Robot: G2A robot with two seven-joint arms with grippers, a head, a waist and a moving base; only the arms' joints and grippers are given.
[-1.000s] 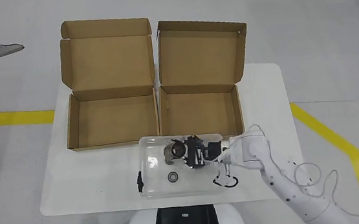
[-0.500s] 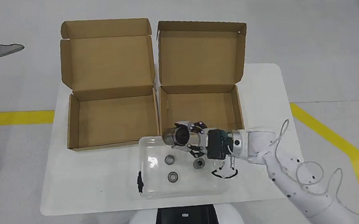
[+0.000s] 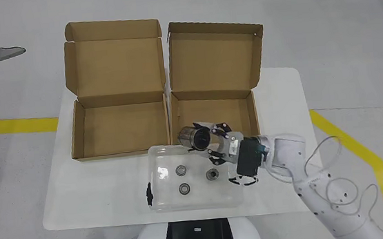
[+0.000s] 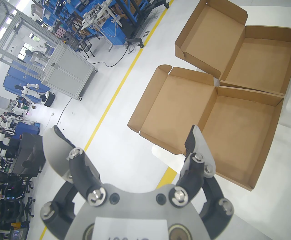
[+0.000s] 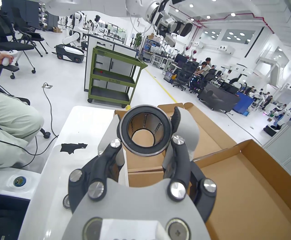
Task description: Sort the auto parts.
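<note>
Bearing (image 5: 145, 131), cylindrical, pinched in the right gripper (image 3: 197, 138) over the near edge of the right-hand cardboard box (image 3: 226, 119), just beyond the clear tray (image 3: 160, 192); left gripper (image 4: 124, 134) spread wide, well off the table (image 3: 281, 111).

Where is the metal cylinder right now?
Top view: the metal cylinder sits in the jaws of the right gripper, above where the clear tray meets the right-hand cardboard box.
</note>
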